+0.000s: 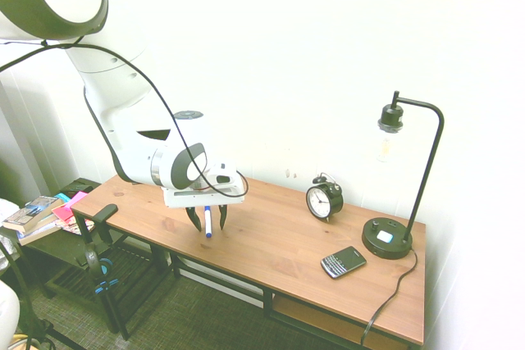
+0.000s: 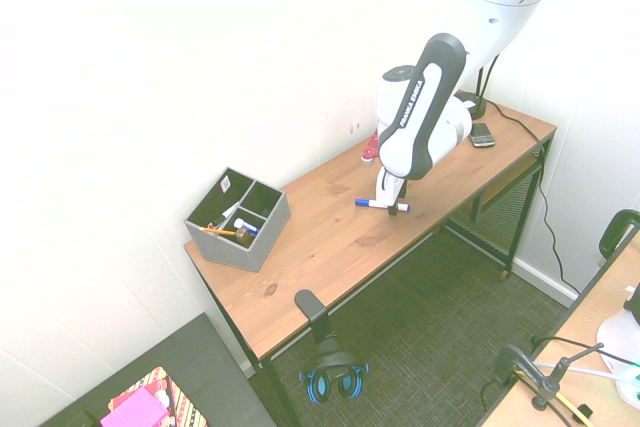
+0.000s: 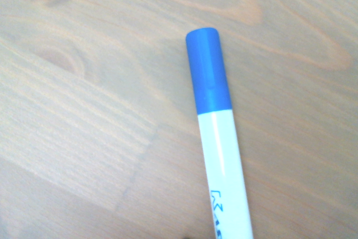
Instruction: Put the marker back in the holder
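The marker (image 2: pixel 381 205), white with a blue cap, lies flat on the wooden table (image 2: pixel 320 247) near its front edge. In the first exterior view the marker (image 1: pixel 207 222) shows between the two dark fingers of my gripper (image 1: pixel 207 219), which is open, low over the table and straddling the barrel. The wrist view shows the marker (image 3: pixel 215 132) close up on the wood, cap end away from the camera. The grey holder (image 2: pixel 238 220) stands at the table's far end by the wall, well away from the gripper, with pens and an orange stick inside. My arm hides the holder in the first exterior view.
An alarm clock (image 1: pixel 325 199), a black phone (image 1: pixel 343 261) and a black desk lamp (image 1: pixel 387 237) occupy the table's other end. The wall runs right behind the table. Headphones (image 2: pixel 331 375) hang on a clamp at the front edge.
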`<action>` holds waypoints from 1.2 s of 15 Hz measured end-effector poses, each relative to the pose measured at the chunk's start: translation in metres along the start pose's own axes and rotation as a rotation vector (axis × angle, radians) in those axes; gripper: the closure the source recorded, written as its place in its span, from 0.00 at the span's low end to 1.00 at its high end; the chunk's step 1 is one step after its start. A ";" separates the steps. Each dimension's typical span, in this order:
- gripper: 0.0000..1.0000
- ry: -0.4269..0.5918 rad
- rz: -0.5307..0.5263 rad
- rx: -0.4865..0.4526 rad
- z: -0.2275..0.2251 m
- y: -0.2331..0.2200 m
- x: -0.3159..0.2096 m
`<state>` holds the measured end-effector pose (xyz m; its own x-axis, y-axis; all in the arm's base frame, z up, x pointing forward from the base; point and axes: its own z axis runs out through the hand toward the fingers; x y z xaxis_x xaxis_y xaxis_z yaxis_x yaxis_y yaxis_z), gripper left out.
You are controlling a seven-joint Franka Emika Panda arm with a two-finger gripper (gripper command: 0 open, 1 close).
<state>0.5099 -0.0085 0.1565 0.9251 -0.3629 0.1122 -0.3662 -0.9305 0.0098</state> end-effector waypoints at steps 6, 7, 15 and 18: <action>1.00 0.002 0.011 -0.007 0.000 0.008 0.003; 1.00 0.003 0.011 -0.006 0.000 0.007 0.003; 1.00 -0.041 0.040 0.016 -0.031 -0.010 0.007; 1.00 -0.153 0.075 -0.025 -0.072 -0.033 -0.006</action>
<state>0.5091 0.0278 0.2267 0.8991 -0.4361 -0.0387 -0.4350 -0.8998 0.0320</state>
